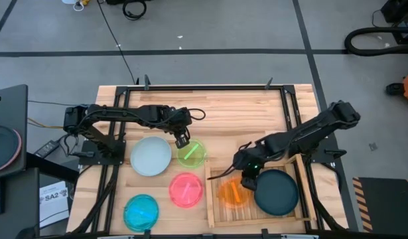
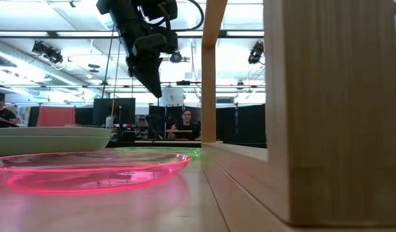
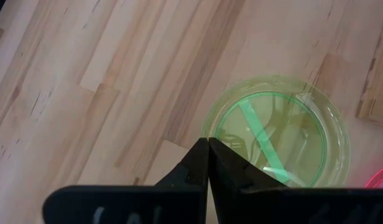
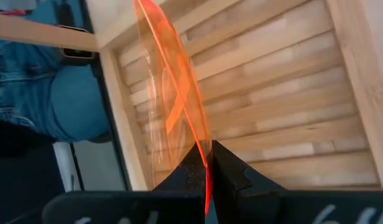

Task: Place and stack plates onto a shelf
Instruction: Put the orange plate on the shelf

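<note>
Orange plate [image 4: 179, 93], nearest to view: my right fingers [image 4: 208, 163] are pinched shut on its rim, holding it tilted on edge over the empty half of the shelf [image 1: 218, 211], beside the dark teal plate [image 1: 276, 192] already seated there. Risk: so thin a rim hold could slip, or the low edge could catch a slat. My left fingers [image 3: 208, 155] are closed and empty above the green plate [image 3: 284, 134] on the desk [image 1: 223, 109]; descending closed, they would shove it aside.

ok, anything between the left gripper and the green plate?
Nothing. In the left wrist view the shut left gripper hangs over the green plate's rim with the pink plate and the shelf off to the side; the high view shows the same.
</note>
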{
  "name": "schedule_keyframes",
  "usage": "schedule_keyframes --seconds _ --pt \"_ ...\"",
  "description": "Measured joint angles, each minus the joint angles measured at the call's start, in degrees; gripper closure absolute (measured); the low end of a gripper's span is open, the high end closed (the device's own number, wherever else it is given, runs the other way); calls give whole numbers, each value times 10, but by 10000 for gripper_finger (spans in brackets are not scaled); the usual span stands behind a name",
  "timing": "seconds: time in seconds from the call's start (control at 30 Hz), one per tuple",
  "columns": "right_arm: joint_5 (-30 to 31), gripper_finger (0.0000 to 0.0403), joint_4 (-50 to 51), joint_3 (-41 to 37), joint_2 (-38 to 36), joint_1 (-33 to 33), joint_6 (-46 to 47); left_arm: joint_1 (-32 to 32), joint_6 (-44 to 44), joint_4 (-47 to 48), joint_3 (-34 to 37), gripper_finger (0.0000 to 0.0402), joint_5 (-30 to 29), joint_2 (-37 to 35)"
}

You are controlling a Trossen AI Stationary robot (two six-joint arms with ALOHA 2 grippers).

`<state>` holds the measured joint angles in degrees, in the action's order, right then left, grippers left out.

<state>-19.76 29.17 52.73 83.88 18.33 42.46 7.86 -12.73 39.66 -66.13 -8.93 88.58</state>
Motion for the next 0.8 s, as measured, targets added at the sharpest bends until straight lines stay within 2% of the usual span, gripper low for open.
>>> schedule_keyframes --seconds 0.3,0.8 --pt "-17 389 -15 0 50 0 -1 0 0 0 0 386 0 0" --pt "8 377 -66 0 47 0 -6 0 0 0 0 386 0 0"
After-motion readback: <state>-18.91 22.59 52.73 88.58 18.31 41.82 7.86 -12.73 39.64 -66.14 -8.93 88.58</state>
